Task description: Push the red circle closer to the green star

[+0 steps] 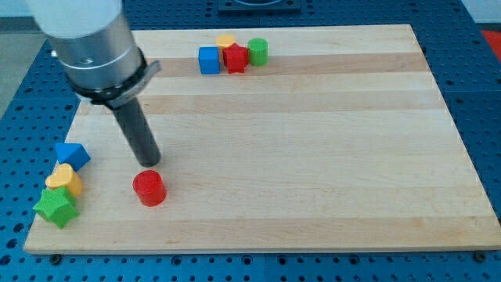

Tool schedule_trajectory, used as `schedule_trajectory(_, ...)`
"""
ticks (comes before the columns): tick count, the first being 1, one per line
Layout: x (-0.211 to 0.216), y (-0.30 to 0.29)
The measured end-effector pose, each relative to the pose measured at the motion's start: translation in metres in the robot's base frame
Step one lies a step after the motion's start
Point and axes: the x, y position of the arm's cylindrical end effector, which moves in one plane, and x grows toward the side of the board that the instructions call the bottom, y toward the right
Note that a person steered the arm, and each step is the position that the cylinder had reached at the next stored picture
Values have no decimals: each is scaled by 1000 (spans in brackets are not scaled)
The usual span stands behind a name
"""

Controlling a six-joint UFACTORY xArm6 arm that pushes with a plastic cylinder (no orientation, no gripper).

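The red circle is a short red cylinder at the view's lower left on the wooden board. The green star lies farther left, near the board's bottom left corner, well apart from the red circle. My tip is the lower end of the dark rod, just above the red circle in the view, at or very near its top edge. I cannot tell if they touch.
A yellow heart-like block touches the green star from above, and a blue block sits above that. At the view's top are a blue cube, a red star, a yellow block and a green cylinder.
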Motion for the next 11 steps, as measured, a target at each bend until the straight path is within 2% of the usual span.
schedule_trajectory(4, 52, 4)
schedule_trajectory(7, 55, 64)
schedule_trajectory(11, 79, 14)
